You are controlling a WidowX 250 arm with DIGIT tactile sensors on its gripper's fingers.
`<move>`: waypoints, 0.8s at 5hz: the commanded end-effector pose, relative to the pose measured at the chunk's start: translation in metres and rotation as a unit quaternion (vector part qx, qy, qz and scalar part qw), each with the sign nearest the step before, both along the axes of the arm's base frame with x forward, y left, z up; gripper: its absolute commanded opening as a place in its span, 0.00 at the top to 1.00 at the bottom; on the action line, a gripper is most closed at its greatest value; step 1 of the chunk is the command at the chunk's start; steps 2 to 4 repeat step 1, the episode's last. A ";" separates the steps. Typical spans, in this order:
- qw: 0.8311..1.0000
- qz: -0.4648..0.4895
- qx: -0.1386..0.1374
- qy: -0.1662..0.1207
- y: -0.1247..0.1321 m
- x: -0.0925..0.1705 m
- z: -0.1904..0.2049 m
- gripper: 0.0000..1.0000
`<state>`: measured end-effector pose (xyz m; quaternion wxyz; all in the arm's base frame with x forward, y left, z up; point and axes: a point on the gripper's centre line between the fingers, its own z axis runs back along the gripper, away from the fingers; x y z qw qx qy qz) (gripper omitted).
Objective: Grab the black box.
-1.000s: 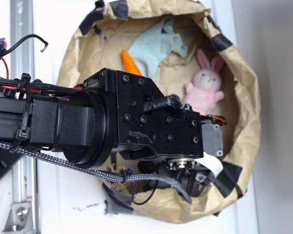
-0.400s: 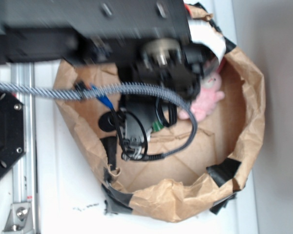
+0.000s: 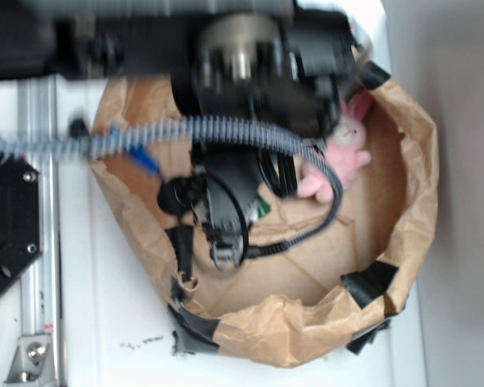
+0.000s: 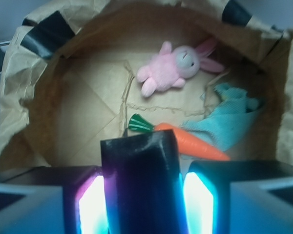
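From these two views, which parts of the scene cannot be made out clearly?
- Exterior view: the blurred black robot arm hides the glossy black box, the gripper and the upper half of the brown paper basket.
- Exterior view: the pink plush bunny is partly covered by the arm.
- Wrist view: the black box between the gripper fingers is cut off by the bottom edge.

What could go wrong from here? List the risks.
1. The black box sits between the end effector fingers with its top end poking out; it could slip or twist loose.
2. The carrot lies just beyond the box, so a drop or dip could knock it.
3. The exterior view is blurred and arm-blocked, so the grip is hard to verify there.
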<state>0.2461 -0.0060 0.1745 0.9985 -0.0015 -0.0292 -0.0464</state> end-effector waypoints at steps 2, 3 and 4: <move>0.999 -0.001 0.023 -0.027 -0.014 0.008 -0.001 1.00; 0.999 -0.001 0.023 -0.027 -0.014 0.008 -0.001 1.00; 0.999 -0.001 0.023 -0.027 -0.014 0.008 -0.001 1.00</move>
